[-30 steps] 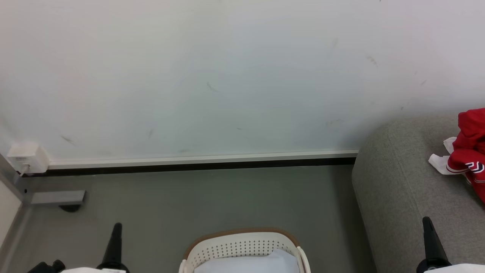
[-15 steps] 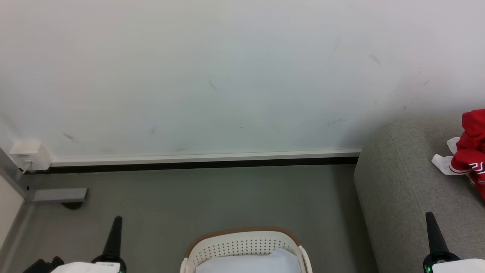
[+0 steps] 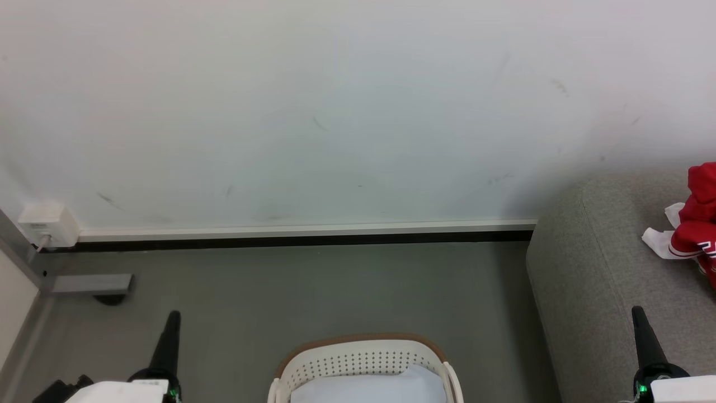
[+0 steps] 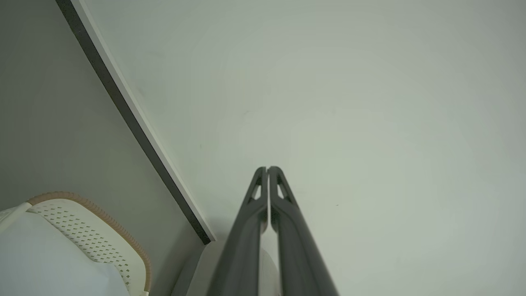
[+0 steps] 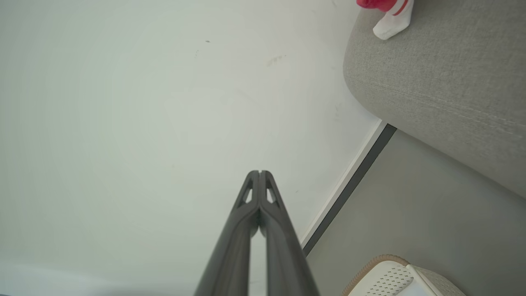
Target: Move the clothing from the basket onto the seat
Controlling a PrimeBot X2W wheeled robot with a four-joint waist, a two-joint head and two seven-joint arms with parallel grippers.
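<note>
Head view: the clothing (image 3: 696,235) lies bunched on the seat (image 3: 604,268) at the far right edge. The frame cuts it off, so its long axis cannot be told. The basket (image 3: 363,355) sits low in the middle and holds a plain white cloth (image 3: 363,389) — no red shows in it. The left fingers (image 3: 173,322) and right fingers (image 3: 637,316) are each pressed together, empty.

Left wrist view: fingers together, pointing at the wall (image 4: 370,102), with the basket rim at lower left.

Right wrist view: fingers together. The clothing lies ahead and to their right on the seat — the right arm is nearer, though the transfer looks done.
</note>
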